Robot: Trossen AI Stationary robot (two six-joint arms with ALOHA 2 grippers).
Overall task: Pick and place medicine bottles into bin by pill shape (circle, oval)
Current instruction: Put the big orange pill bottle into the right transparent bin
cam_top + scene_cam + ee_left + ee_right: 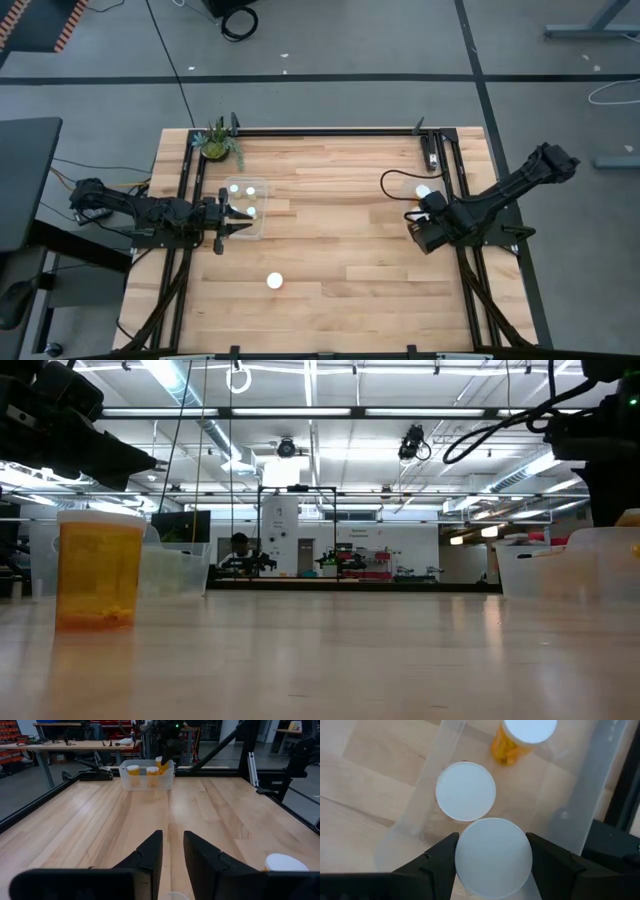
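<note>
Right wrist view: white-capped bottle (493, 851) clamped in right gripper (492, 857), above clear bin (580, 790) with two bottles

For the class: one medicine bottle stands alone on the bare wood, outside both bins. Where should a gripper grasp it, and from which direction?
Probably from straight above, closing the fingers across the round sides just under the white cap. The lone bottle stands upright on open table with nothing beside it, so a vertical approach meets no obstacle, and its cylindrical body suits any finger angle.

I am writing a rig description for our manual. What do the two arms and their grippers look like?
Both arms are dark, nearly black, built of jointed segments with black cables trailing behind. The left gripper has two flat, wedge-shaped black fingers. The right gripper has similar matte black fingers. No markings are visible.
</note>
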